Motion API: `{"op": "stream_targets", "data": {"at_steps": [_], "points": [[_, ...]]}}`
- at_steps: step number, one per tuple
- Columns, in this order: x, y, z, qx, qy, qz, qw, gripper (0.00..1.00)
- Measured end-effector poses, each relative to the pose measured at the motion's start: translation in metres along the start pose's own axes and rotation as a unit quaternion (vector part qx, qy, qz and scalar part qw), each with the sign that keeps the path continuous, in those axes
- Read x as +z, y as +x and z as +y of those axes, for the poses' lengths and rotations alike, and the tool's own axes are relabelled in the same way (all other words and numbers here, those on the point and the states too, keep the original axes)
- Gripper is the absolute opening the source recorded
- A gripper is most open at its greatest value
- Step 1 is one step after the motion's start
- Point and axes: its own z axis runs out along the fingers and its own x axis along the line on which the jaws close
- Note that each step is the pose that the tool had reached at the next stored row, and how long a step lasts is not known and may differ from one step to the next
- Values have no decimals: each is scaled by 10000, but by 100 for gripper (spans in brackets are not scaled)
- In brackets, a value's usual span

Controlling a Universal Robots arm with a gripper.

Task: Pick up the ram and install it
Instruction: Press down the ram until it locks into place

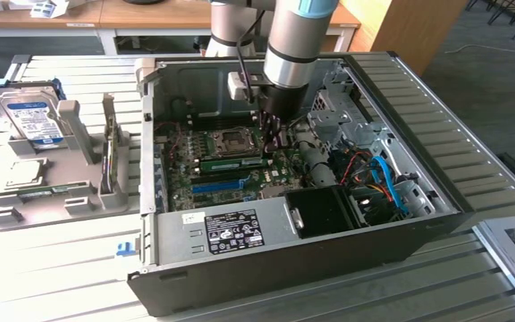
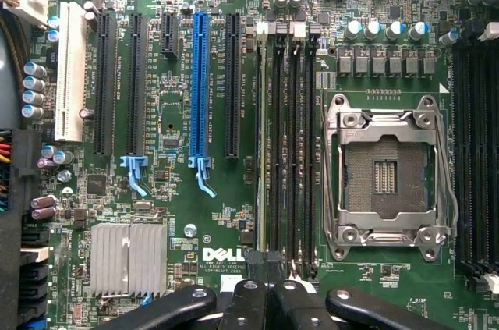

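The ram (image 1: pixel 235 162), a green stick with a white sticker, stands on edge in a memory slot of the motherboard (image 1: pixel 195 176), just beside the empty processor socket (image 1: pixel 233 139). My gripper (image 1: pixel 273 137) reaches down into the open computer case (image 1: pixel 284 268), close above the end of the ram on the exterior view's right. In the wrist view the ram (image 2: pixel 263 150) shows edge-on in its slot. My gripper (image 2: pixel 265 303) is shut with nothing visible between its black fingers (image 2: pixel 242 306). I cannot tell whether they touch the ram.
A grey stand (image 1: pixel 61 194) on the exterior view's left holds a hard drive (image 1: pixel 29 121), a silver processor chip (image 1: pixel 25 173) and a thin board on edge (image 1: pixel 108 144). Cables (image 1: pixel 383 178) and the power supply (image 1: pixel 231 231) crowd the case. Blue (image 2: pixel 199 88) and black card slots lie beside the memory slots.
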Motion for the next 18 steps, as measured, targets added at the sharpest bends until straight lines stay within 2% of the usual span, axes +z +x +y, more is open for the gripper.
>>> {"op": "stream_targets", "data": {"at_steps": [18], "points": [[21,-1,-1,-1,0,0,10000,10]]}}
